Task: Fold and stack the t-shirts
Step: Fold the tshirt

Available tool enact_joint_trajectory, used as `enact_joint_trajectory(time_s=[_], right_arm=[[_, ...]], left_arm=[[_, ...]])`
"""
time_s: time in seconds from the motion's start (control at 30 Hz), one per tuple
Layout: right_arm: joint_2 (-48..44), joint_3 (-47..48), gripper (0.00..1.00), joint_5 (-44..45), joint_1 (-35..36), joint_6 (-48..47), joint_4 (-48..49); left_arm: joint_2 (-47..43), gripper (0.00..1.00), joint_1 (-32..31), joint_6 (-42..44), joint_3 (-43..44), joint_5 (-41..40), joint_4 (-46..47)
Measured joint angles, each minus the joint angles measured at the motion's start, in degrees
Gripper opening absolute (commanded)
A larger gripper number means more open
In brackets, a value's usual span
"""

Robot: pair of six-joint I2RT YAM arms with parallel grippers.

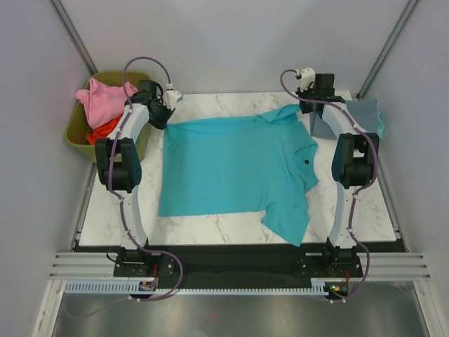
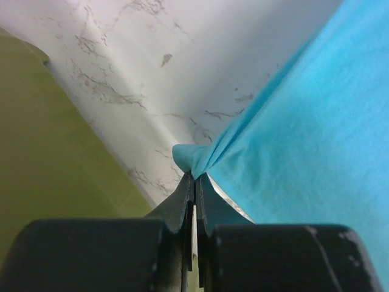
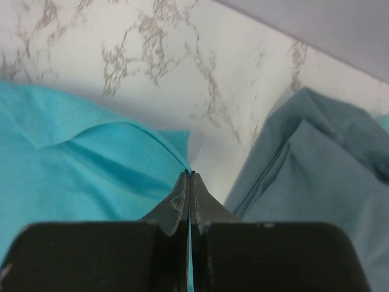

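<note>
Across the white marbled tabletop (image 1: 210, 230) lies the bright teal short-sleeved cloth t-shirt (image 1: 231, 165), spread flat. Wrist views alone show the grips — left gripper (image 2: 194, 177) clamped tight on a bunched corner, right gripper (image 3: 189, 175) pinched closed on its edge, just beside a folded dusty grey-blue shirt (image 3: 316, 182). Only the top view shows the pink shirt (image 1: 104, 100) and orange-red shirt (image 1: 104, 130) in the olive-green plastic bin (image 1: 74, 137).

The orange-red t-shirt (image 1: 104, 130) is lying mostly buried under the pink t-shirt (image 1: 102, 98) in the bin (image 1: 76, 137). The right arm (image 1: 354, 158) is hiding part of the grey-blue t-shirt (image 1: 366, 112) (which is also running off the right wrist view's edge). A dark mark (image 1: 306, 163) on the teal t-shirt (image 1: 231, 168) is showing too small to identify.
</note>
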Motion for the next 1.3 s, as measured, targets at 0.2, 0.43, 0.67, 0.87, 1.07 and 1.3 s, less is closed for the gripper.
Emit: enact_joint_trajectory(time_s=[0.2, 0.43, 0.67, 0.87, 1.07, 1.3], right_arm=[[-8.26, -11.85, 0.00, -1.38, -0.24, -0.28, -0.96], [-16.72, -20.57, 0.00, -2.14, -1.77, -0.68, -1.31], [-23.67, -27.41, 0.00, -3.19, -2.16, -0.70, -1.95], [-30.29, -33.57, 0.00, -4.26, -2.14, -0.72, -3.19], [-35.17, -38.58, 0.00, -4.61, -2.14, -0.76, -4.48], [-38.45, -41.88, 0.00, -4.98, -2.14, -1.09, -4.98]], left_arm=[[-4.50, 0.02, -0.04, 0.00, -5.81, 0.13, -0.09], [-11.96, 0.02, -0.04, 0.02, -12.92, 0.17, -0.04], [-16.61, 0.02, -0.04, 0.02, -19.43, 0.57, -0.02], [-17.86, 0.02, -0.04, 0.00, -22.88, 1.20, 0.04], [-18.08, 0.02, -0.04, 0.00, -24.13, 1.68, 0.02], [-20.15, 0.02, -0.07, 0.00, -26.43, 1.84, 0.17]])
